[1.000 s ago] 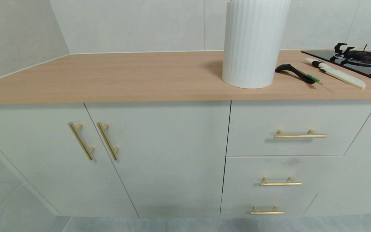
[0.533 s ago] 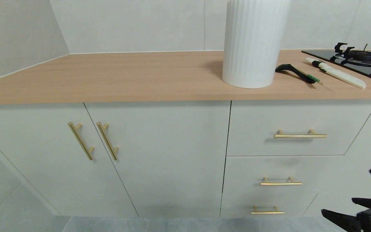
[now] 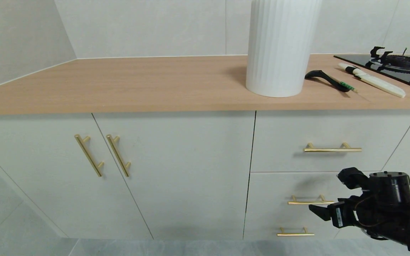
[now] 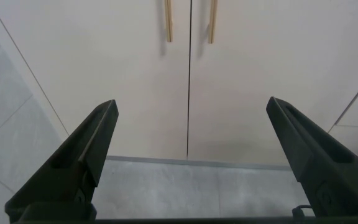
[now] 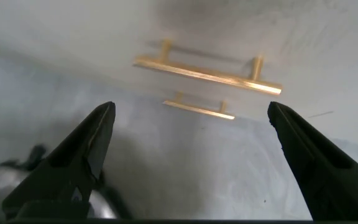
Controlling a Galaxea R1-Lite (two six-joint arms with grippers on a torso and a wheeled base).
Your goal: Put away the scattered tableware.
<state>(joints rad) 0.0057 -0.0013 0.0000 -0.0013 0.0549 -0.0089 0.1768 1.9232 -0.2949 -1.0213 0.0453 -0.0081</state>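
In the head view a white container (image 3: 279, 49) stood on the counter (image 3: 137, 85). A black tool (image 3: 324, 79) lay just right of it and a knife (image 3: 372, 81) farther right. The right gripper (image 3: 331, 193) hung below and right of the container, jaws spread, before the drawer handles (image 5: 207, 74). The left wrist view gave the left gripper (image 4: 191, 102), spread wide, facing the door handles (image 4: 168, 22) below-left of the container.

1. One white ribbed container (image 3: 279, 46).
2. One black-handled tool (image 3: 327, 80), one green-banded stick (image 3: 345, 86), one white knife (image 3: 372, 80).
3. One gas burner (image 3: 400, 62).
4. Two cabinet doors (image 3: 37, 177) (image 3: 187, 170).
5. Two upright gold door handles (image 3: 89, 155) (image 3: 119, 155).
6. Three level gold drawer handles (image 3: 332, 149) (image 3: 310, 202) (image 3: 295, 234).
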